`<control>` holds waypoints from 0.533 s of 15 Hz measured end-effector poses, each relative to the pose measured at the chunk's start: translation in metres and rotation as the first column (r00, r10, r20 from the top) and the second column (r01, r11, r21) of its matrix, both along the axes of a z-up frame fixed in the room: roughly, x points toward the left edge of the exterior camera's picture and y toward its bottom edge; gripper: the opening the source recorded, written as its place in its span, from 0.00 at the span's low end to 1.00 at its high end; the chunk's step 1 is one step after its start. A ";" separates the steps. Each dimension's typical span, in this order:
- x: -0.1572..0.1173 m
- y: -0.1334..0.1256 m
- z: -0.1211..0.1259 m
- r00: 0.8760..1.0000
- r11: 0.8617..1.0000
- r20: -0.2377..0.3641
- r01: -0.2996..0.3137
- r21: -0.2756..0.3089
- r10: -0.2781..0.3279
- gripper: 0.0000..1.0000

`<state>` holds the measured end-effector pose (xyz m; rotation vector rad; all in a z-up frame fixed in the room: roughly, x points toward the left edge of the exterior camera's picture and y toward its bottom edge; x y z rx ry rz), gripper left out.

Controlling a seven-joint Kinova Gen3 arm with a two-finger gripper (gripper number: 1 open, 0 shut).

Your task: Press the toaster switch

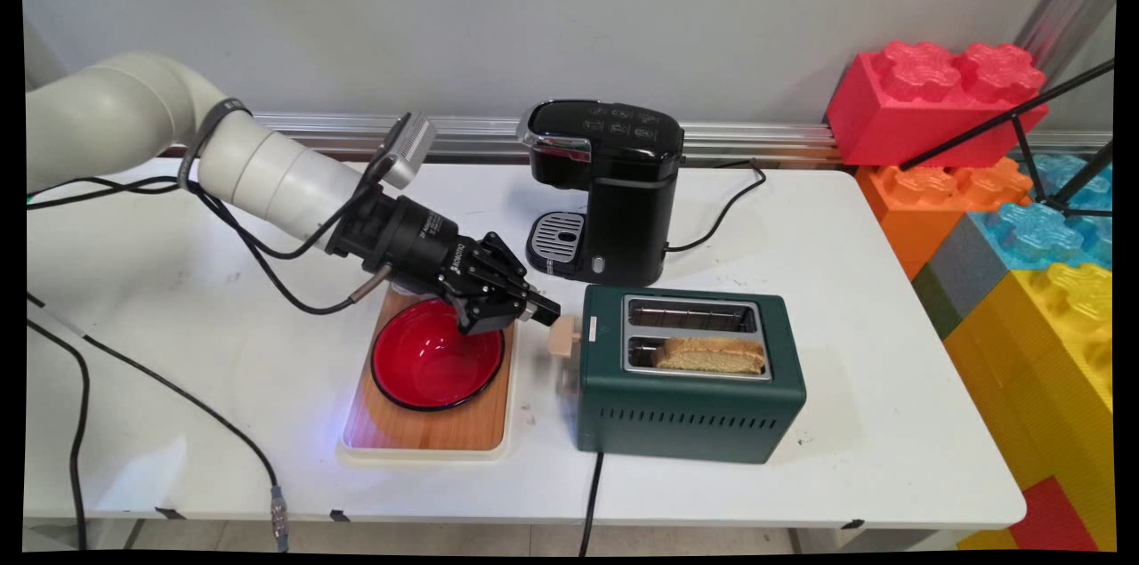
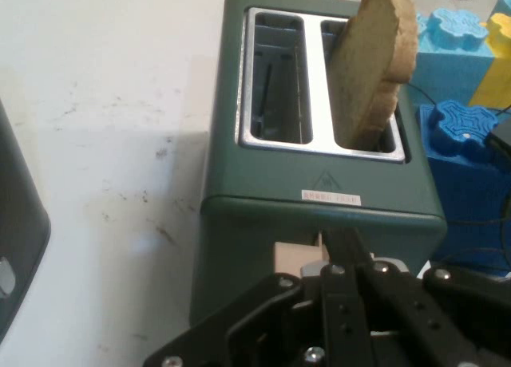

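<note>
1. Black gripper (image 1: 545, 312) reaching level at the green toaster's (image 1: 690, 409) left end, fingers pinched together, tips touching the pale lever knob (image 1: 563, 336).
2. Slice of toast (image 1: 712, 355) standing in the toaster's near slot; far slot bare.
3. At 9 o'clock of the toaster, red bowl (image 1: 436, 356) on a wooden tray (image 1: 436, 431), under the wrist.
4. At 12 o'clock, black coffee maker (image 1: 614, 187) on the white table (image 1: 872, 351).
</note>
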<state>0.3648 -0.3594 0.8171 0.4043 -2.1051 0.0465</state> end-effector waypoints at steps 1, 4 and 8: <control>-0.001 0.000 -0.001 1.000 1.000 -0.001 -0.002 0.000 0.002 0.00; -0.004 0.000 -0.006 1.000 1.000 -0.002 -0.010 0.001 0.010 0.00; -0.007 0.001 -0.015 1.000 1.000 -0.001 -0.017 0.005 0.017 0.00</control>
